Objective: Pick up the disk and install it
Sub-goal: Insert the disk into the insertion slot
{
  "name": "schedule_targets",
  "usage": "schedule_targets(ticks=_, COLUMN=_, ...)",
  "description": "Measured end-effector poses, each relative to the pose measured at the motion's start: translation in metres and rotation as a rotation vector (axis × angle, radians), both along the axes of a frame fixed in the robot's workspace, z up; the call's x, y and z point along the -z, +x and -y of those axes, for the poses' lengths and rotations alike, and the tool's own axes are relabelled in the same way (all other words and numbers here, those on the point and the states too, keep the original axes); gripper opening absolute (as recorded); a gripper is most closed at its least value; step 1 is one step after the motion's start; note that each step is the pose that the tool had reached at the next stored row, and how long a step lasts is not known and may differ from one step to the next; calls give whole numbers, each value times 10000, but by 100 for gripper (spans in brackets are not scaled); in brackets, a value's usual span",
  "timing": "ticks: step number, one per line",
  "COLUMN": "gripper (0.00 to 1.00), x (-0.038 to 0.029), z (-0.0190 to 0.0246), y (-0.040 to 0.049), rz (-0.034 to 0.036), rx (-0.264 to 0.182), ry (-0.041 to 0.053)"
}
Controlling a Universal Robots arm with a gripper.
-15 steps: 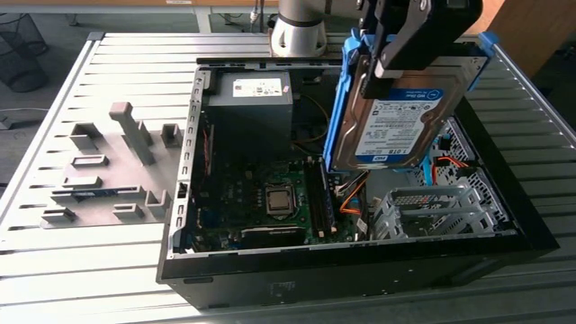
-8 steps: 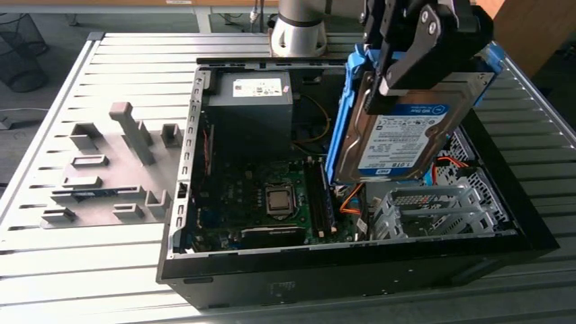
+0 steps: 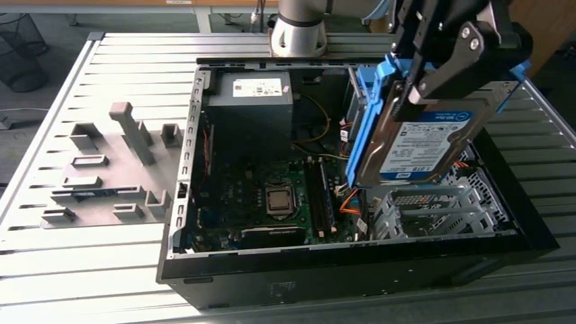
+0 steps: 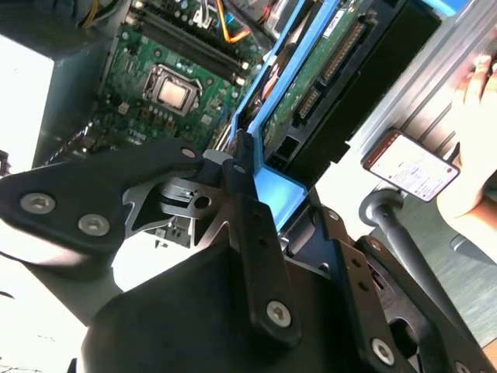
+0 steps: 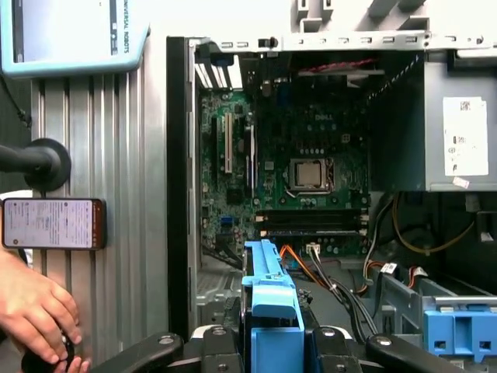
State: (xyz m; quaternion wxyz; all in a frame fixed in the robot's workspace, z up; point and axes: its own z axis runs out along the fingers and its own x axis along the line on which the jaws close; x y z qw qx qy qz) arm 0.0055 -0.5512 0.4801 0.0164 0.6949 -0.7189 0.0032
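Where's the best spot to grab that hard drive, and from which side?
The blue tab on its top edge, from above. The disk hangs almost upright over the computer case; the gripper is shut on that tab, leaving the lower end free.

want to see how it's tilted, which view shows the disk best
The exterior view: the disk shows nearly whole, label side out, tilted above the case. The second wrist view shows its board side; the first wrist view, its blue rail end.

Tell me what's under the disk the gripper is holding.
Below the disk, clamped in the gripper, sit a perforated drive cage and orange cables inside the open computer case. The disk hides whatever lies behind it.
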Motion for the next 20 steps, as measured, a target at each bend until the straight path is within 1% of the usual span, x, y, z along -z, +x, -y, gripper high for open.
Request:
schedule_targets(ticks=3, gripper=37, x=55, z=17, y=44, rz=0, rx=1, ry=3)
schedule_targets(ticks=5, gripper=37, x=77, z=32, y=83, rz=0, rx=2, ry=2)
schedule_targets(ticks=8, gripper=37, x=100, z=40, y=170, rz=0, rx=1, ry=1)
schedule_targets(ticks=14, gripper=37, x=154, z=41, y=338, rz=0, rx=0, ry=2)
schedule_targets(ticks=16, gripper=37, x=159, z=40, y=359, rz=-1, rx=1, ry=-1)
schedule_targets(ticks=20, gripper=37, x=161, z=41, y=360, rz=0, rx=2, ry=2)
